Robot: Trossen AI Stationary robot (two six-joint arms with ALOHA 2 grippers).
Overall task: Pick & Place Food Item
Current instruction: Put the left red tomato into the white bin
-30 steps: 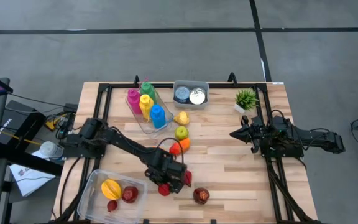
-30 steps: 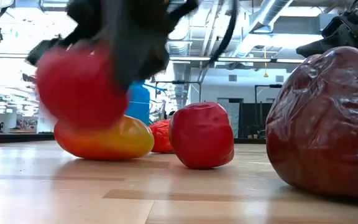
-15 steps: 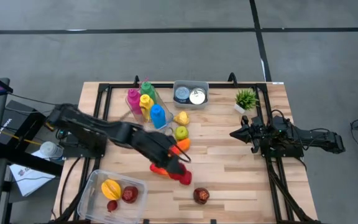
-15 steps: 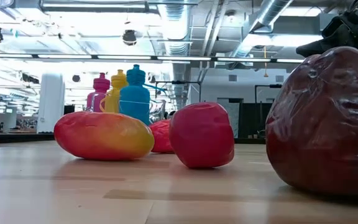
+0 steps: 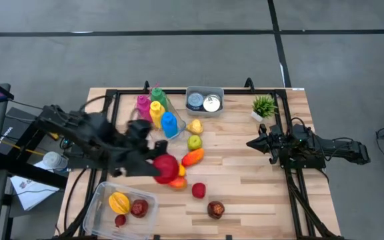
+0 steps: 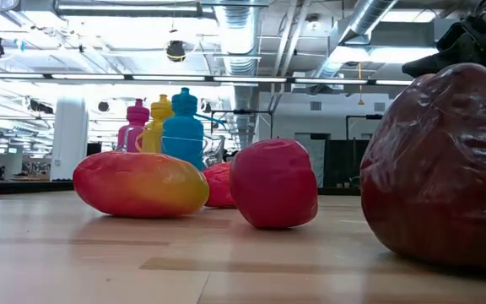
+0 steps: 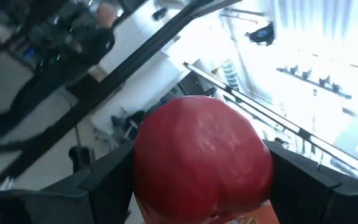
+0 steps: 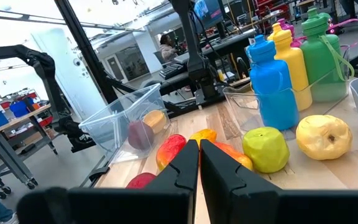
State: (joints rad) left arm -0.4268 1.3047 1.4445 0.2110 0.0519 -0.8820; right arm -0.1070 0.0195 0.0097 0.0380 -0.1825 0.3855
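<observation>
Carry phase, as I read it. The left gripper [image 5: 160, 168] has its fingers closed around a red apple [image 5: 166, 165], wide apart because the fruit is broad; the left wrist view shows the apple [image 7: 201, 158] filling the gap between the two dark fingers [image 7: 114, 180], lifted clear of the table. In the high view the arm reaches in from the left side and the apple sits above the wood between the clear plastic bin [image 5: 99, 200] at the near left and the loose fruit in the middle. The bin already has a yellow-orange fruit [image 5: 119, 201], a dark red fruit [image 5: 139, 209] and a small red piece [image 5: 120, 219] in it. Loose on the table: an orange-red fruit [image 5: 192, 157], a green apple [image 5: 194, 141], a yellow fruit [image 5: 194, 127], a small red fruit [image 5: 199, 191] and a dark red one [image 5: 216, 209] nearest the front edge; something orange shows just under the held apple but I cannot identify it. The right gripper [image 8: 199, 163] waits at the right side with its fingers pressed together, holding nothing. My judgement for the next move: swing the left arm toward the near left until the apple is over the bin's open top, lower it past the rim, aim for the bare floor beside the fruit already there, then spread the fingers. Risk I see is clipping the bin wall on the way down.
</observation>
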